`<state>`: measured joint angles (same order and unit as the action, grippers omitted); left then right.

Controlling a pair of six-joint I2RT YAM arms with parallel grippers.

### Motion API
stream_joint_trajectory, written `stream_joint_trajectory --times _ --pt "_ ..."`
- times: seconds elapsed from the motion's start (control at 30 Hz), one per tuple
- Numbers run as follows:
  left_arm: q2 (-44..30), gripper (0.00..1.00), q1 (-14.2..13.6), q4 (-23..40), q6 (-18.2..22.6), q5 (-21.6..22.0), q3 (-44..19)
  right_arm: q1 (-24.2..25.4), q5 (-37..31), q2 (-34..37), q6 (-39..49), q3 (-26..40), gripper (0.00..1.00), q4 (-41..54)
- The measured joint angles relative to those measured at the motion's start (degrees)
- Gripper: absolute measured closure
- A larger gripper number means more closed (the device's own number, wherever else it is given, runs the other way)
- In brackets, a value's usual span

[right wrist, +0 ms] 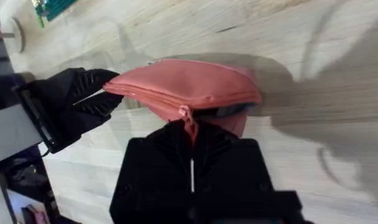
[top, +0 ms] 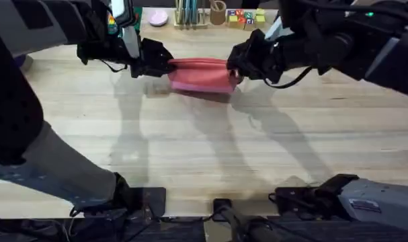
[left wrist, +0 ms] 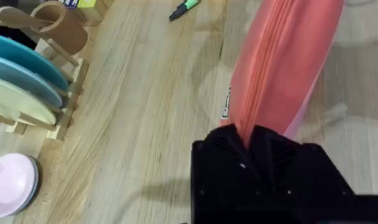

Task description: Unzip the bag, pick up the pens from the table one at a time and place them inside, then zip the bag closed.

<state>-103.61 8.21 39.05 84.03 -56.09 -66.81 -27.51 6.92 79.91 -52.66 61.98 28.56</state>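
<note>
Left tool [top: 165, 65] pinches bag [top: 202, 75] end; right tool [top: 234, 69] pinches the zipper pull [right wrist: 187, 120] (likely zipping): keep bag taut, draw straight.

Bright even light; soft arm shadows on table [top: 190, 148]; near arms blurred, perhaps defocused.

Coral-pink bag [top: 202, 74] stretched lengthwise at far centre of counter [top: 210, 148], zipper up; green pen [left wrist: 184, 7] lying beyond it.
</note>
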Motion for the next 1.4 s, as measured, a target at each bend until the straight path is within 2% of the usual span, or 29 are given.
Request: stream_joint_trajectory --times 0.83,1.17,1.4 --pt "0.0 0.958 -0.31 0.17 0.0 -2.67 0.0 1.55 0.22 -3.92 0.02 0.0 0.969 0.4" --pt "0.0 0.958 -0.31 0.15 0.01 -1.99 0.0 1.97 0.2 -3.93 0.02 0.0 0.969 0.68" --pt "0.0 0.958 -0.2 -0.04 0.02 0.04 0.0 2.56 -0.04 -4.52 0.0 0.0 0.97 0.83"
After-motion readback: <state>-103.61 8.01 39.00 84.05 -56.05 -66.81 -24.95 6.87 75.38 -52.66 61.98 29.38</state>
